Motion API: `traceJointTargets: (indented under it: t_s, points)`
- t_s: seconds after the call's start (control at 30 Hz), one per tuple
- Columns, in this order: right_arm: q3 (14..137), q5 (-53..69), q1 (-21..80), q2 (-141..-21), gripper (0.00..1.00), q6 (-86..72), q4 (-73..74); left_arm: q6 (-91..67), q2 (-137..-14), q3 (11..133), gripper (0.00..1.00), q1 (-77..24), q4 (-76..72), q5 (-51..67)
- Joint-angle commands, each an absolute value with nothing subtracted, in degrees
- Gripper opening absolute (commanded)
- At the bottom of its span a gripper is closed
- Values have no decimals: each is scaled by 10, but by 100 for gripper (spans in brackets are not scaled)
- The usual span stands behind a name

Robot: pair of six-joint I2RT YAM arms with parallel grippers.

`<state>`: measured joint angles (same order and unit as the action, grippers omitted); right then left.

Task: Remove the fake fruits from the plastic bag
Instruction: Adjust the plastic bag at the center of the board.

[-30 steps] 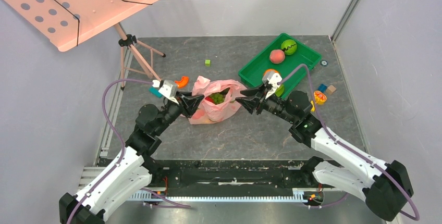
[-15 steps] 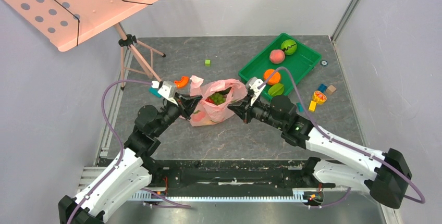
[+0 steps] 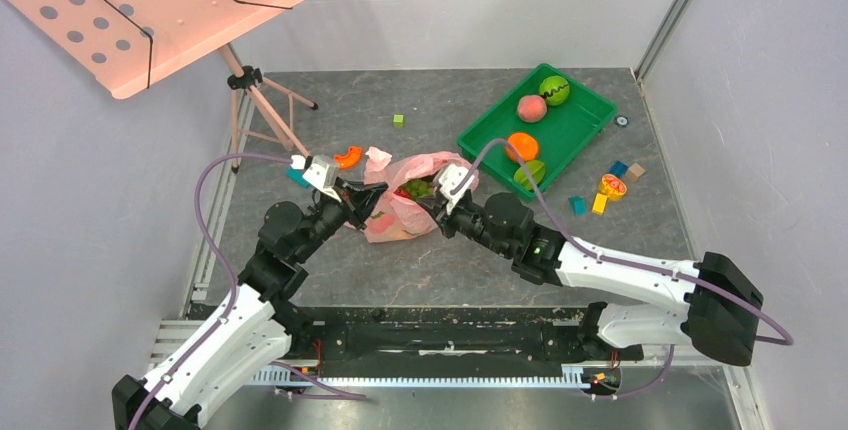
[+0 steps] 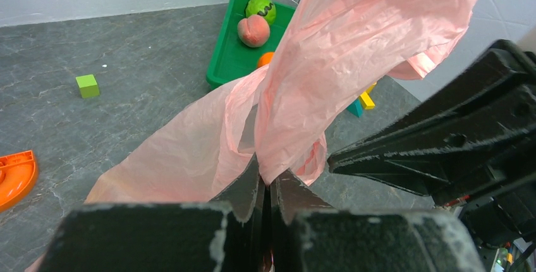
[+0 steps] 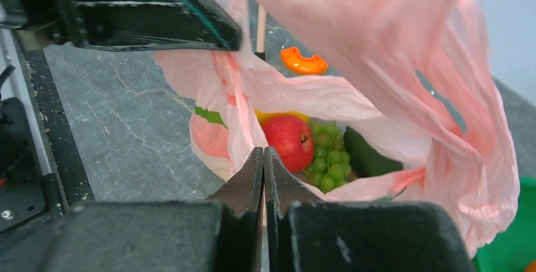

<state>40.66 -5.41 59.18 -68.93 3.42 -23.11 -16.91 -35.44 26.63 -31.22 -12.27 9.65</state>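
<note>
Your left tool [image 4: 268,180] is clenched on the plastic bag [image 4: 341,63]; your right tool [image 5: 263,152] is closed on nothing in front of its opening. Just beyond the right tool, apple [image 5: 287,140] and grapes [image 5: 328,167] lie inside.

left fingers [image 4: 243,195] pressed together | right fingers [image 5: 243,186] pressed together | arms angled inward

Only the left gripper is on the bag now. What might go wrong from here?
1. The left gripper pinches only a thin fold of the plastic bag; pulling may tear it or let it slip out.
2. The two grippers sit close together at the bag's mouth, so they may collide.
3. The red apple and green grapes lie loose inside; a sharp lift might spill them across the table.
</note>
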Motion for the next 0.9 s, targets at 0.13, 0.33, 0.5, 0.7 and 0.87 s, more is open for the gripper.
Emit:
traceJointTargets:
  t_s: [0.13, 0.33, 0.5, 0.7, 0.87]
  points:
    - [437, -111, 644, -718, 0, 244, -291, -185, -345, 275, 2, -311, -137, 107]
    - [521, -154, 666, -784, 0, 317, -194, -188, -341, 271, 2, -311, -140, 100]
    - [571, -206, 668, -823, 0, 336, -156, -190, -338, 270, 2, -311, -140, 98]
    - [631, -224, 668, -848, 0, 342, -100, -192, -331, 265, 2, -311, -141, 95]
    - [653, -222, 654, -848, 0, 327, -71, -195, -325, 257, 2, -311, -140, 94]
